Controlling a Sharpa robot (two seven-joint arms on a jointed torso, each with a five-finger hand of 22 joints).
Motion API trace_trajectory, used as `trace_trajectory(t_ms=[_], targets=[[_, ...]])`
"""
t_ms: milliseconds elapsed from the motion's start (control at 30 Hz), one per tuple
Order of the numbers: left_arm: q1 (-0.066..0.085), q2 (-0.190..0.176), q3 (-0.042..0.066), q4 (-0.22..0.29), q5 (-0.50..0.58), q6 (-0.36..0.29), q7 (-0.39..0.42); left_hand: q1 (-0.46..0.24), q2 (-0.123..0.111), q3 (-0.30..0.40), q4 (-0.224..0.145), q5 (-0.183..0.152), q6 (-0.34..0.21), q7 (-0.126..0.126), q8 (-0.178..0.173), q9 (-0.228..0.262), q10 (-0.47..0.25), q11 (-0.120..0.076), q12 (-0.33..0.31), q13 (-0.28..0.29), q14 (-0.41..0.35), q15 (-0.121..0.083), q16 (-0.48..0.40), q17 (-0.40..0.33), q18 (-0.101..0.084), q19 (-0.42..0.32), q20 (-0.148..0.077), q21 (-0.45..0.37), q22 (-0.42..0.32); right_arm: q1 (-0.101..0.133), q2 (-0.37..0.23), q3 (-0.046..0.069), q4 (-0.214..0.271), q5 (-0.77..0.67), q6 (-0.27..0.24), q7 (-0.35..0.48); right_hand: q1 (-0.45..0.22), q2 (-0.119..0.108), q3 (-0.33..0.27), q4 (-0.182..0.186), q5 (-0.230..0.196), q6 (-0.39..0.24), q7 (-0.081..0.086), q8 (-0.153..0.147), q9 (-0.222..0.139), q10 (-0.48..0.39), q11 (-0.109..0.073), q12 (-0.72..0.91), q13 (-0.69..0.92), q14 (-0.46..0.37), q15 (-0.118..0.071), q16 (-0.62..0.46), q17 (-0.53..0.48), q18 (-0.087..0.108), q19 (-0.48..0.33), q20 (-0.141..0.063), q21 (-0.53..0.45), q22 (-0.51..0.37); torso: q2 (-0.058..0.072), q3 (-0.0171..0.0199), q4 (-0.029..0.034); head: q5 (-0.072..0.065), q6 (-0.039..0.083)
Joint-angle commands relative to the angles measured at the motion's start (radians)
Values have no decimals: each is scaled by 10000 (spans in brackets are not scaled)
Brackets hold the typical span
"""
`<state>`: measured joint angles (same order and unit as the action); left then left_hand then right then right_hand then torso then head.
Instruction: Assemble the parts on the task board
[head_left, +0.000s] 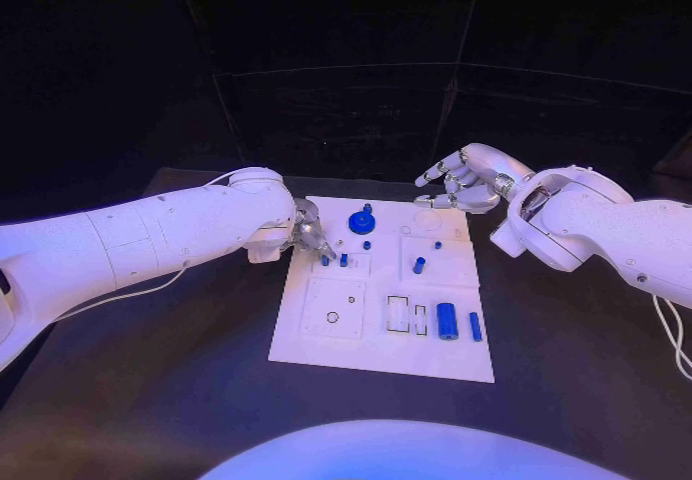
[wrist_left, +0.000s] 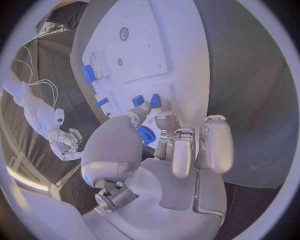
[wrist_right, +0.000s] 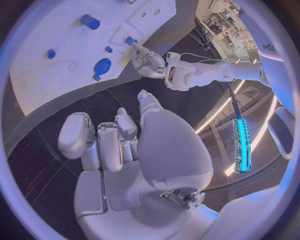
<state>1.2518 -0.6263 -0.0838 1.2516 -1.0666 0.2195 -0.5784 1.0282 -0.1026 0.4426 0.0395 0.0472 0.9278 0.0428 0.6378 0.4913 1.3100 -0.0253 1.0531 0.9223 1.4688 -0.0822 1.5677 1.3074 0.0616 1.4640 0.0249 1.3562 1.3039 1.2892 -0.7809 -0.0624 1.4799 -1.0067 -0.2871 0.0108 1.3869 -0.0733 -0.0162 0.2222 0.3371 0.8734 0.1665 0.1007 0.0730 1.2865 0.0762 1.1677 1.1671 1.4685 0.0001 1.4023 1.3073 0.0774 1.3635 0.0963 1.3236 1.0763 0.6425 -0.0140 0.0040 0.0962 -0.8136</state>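
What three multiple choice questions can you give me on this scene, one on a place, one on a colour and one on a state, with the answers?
1. Where does the big blue cylinder lie?
A) On the task board, beside a slim blue pin
B) Stacked on another part
C) In a robot hand

2. What colour is the task board?
A) Black
B) White
C) Blue

3. What is the right robot hand doing?
A) Holding the cylinder
B) Pressing on the board
C) Holding nothing, off the board

Answers:
1 A: the cylinder lies on the board's near right part, next to the pin.
2 B: the plate is white against the black table.
3 C: its fingers are apart and empty, over the table past the board's far right corner.
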Motion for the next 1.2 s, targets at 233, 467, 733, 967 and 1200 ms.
trace_trajectory(t_ms=[233, 467, 733, 967, 1200], targets=[[-14, -93, -8, 53, -57, -632, -95, -641, -169, -1308, 688, 8, 34, 7, 100, 36, -68, -52, 76, 10, 1020, -75, 31, 2634, -21, 258, -63, 71, 39, 19, 10, 5, -14, 54, -26, 106, -88, 75, -99, 23, 31, -54, 5, 43, -7, -49, 0, -68, -17, 438, -53, -44, -4, 167, -63, 26, -37, -15, 2, -8, -4, -4, 3], [-15, -282, 5, 202, 273, -1443, 240, -592, -26, -2125, 1076, 12, -75, -5, 108, 29, -117, -45, 75, -23, 1020, -91, 31, 2634, -9, 249, -86, 21, 0, 19, 5, 5, -22, 56, -35, 109, -109, 80, -116, 41, 39, -61, 7, 42, -8, -50, 2, -67, -18, 438, -52, -46, -3, 170, -70, 26, -49, -35, -2, -3, -2, -19, 20], [5, -408, 9, 227, 1431, -2966, 2066, -38, 152, -3169, 1599, 34, -1347, 515, -523, -358, -2063, 413, -2058, -2326, 790, 266, -431, 1924, 375, -512, 153, -1705, -1930, 19, 6, 5, -43, 59, -43, 111, -109, 80, -116, 41, 39, -61, 7, 42, -8, -50, 2, -67, -18, 438, -52, -46, -3, 170, -70, 26, -49, -35, -4, 3, 9, -47, 30], [12, -106, -61, 25, 1754, -3339, 4683, 2714, 456, -2690, 416, 63, -1728, 996, -1377, -1172, -4624, 992, -3771, -3402, -1634, 793, -3761, -2263, 1110, -2977, 625, -6051, -6168, 18, 31, 4, -79, 76, -52, 114, -118, 88, -125, 53, 51, -67, 7, 42, -9, -49, 3, -65, -17, 439, -51, -46, -1, 172, -73, 27, -56, -45, 8, -1, -8, -86, 99], [7, 437, -399, -323, 486, -3950, 6277, 3594, 79, -2176, -271, 7, -1480, 1101, -2369, -2130, -4874, 1194, -5053, -4796, -2217, 989, -4445, -3254, 1194, -3041, 895, -6608, -6547, 18, 64, 4, -99, 80, -49, 127, -92, 122, -118, 53, 86, -68, 5, 46, -8, -49, 0, -63, -18, 438, -52, -55, -9, 173, -72, 27, -62, -51, 21, -7, -29, -152, 176]])
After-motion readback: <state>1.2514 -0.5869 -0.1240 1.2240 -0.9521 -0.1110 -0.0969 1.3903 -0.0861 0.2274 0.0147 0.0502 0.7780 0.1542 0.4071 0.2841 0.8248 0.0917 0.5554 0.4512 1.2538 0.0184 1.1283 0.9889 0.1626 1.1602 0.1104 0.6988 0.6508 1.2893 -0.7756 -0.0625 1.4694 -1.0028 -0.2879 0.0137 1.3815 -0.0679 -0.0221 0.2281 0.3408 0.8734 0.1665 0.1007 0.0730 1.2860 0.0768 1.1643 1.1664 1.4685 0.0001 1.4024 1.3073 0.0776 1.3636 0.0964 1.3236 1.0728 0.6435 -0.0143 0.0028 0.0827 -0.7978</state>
